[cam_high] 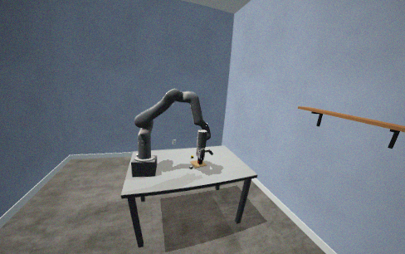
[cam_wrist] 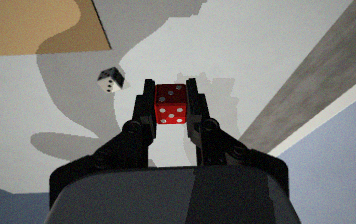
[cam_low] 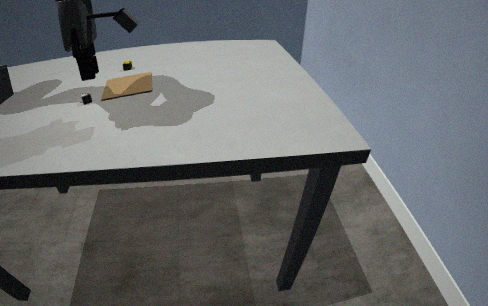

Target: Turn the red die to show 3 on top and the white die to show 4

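The black two-finger gripper is clamped on the small red die with white pips, held in the air above the grey table top; the face toward the wrist camera shows five pips. The small white die with black pips lies on the table just off the flat tan rectangular mat. The small yellow die sits on the table just beyond the mat's far edge.

- The mat lies on the bench.
- One die sits just left of the mat, another just behind it.
- A third die sits between the fingers, above the bench.
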{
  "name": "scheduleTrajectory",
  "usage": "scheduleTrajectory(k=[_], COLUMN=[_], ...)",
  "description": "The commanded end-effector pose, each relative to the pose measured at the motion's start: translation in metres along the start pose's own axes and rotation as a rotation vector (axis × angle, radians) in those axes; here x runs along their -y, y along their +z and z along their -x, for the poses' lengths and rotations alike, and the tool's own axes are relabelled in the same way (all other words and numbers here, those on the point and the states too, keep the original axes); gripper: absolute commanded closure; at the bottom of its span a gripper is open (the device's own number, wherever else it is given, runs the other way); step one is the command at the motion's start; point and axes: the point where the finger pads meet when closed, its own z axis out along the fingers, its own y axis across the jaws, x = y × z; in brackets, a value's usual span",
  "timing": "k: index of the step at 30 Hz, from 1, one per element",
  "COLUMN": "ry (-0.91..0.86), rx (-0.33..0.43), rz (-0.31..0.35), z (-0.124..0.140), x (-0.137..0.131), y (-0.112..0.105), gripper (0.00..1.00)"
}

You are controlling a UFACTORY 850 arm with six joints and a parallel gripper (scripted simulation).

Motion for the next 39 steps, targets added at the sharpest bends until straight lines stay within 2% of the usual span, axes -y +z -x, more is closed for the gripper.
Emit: scheduleTrajectory(k=[1, 4, 7, 9, 17, 28, 34, 39], ry=[-0.173, -0.267, -0.27, -0.406, -0.625, -0.65, -0.65, -0.647], rx=[-0.015, -0.015, -0.015, -0.015, -0.015, -0.029, -0.108, -0.246], rz=[-0.004, -0.003, -0.003, -0.002, -0.001, -0.01, -0.04, -0.085], z=[-0.002, -0.0027, -0.0027, -0.0036, -0.0051, -0.0045, -0.0039, -0.0024], x=[0.0012, 0.0022, 0.0022, 0.0036, 0.0058, 0.0065, 0.0063, 0.0052], y=[0.0015, 0.0029, 0.0029, 0.0048, 0.0079, 0.0085, 0.0084, 0.0089], gripper=[0.79, 0.79, 0.79, 0.79, 0.79, 0.79, 0.79, 0.79])
